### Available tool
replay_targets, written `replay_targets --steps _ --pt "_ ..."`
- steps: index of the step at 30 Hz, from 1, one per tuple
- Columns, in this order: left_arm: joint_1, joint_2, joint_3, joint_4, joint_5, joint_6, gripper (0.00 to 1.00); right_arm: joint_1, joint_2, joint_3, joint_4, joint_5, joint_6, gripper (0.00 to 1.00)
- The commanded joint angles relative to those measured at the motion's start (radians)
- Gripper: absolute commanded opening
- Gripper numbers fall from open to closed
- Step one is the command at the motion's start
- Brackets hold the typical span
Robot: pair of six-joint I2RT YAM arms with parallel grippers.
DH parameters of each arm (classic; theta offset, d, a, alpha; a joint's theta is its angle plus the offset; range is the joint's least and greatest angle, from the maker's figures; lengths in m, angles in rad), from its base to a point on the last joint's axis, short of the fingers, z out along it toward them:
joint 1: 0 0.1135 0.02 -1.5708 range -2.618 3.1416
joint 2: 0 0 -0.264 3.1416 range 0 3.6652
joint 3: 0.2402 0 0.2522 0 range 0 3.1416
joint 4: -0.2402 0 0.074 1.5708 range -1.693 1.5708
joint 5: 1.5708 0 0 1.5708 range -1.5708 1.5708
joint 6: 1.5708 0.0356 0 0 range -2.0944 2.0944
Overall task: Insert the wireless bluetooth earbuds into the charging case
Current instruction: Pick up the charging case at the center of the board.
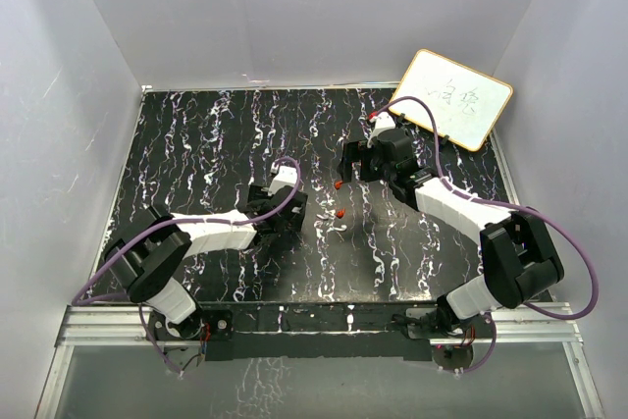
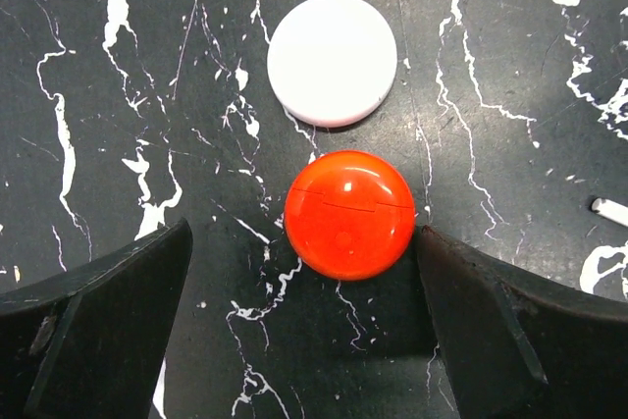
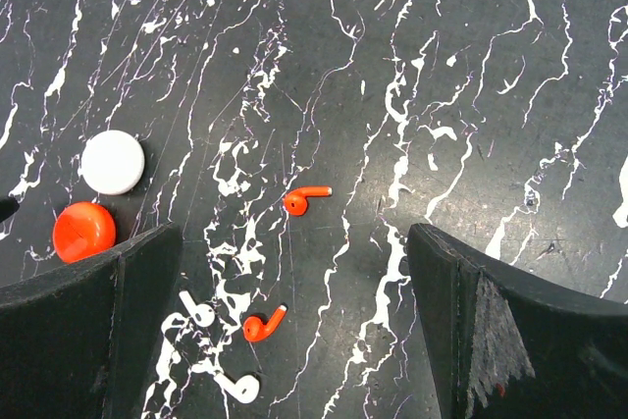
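The white walls (image 1: 88, 95) closed in the surface (image 1: 216, 144) on three sides. The surface was flat black stone-look sheet, streaked all over with thin white veins, with a bare metal rail (image 1: 324, 313) along its near edge.

At the left, the left gripper (image 2: 304, 272) hung low with its dark, wedge-shaped fingers spread wide, holding nothing. The case (image 2: 349, 214) lay on the surface between them: a glossy red plastic dome, round, with a fine seam across its top. It lay just beside the right-hand finger; whether they touched could not be told. Just beyond the case, apart from it, lay the disc (image 2: 332, 60), matte white, round and the same size.

Toward the middle, two red earbuds (image 3: 305, 198) lay loose on the surface, each a small bulb with a short stem, well apart from the case. Near the nearer red earbud (image 3: 263, 324) lay two white earbuds (image 3: 198, 311) of like shape.

At the right, the right gripper (image 3: 294, 242) hovered above the red earbuds, fingers spread wide and empty. A wood-framed whiteboard (image 1: 453, 98) leaned in the far right corner.
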Motion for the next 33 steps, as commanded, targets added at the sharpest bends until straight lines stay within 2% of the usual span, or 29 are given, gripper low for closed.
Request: replay_targets --steps 1,21,26,33 --pt "-0.004 -0.001 0.026 0.029 -0.007 0.010 0.96 0.005 -0.003 0.048 0.045 0.019 -0.014 0.98" --pt "0.018 -0.028 -0.036 0.082 0.098 -0.063 0.70 0.006 -0.037 0.029 0.038 0.035 -0.022 0.98" --pt "0.026 -0.038 -0.072 0.136 0.113 -0.023 0.70 0.006 -0.044 0.028 0.030 0.032 -0.022 0.98" --pt "0.028 -0.063 -0.131 0.254 0.163 0.057 0.75 0.006 -0.042 0.025 0.030 0.022 -0.021 0.98"
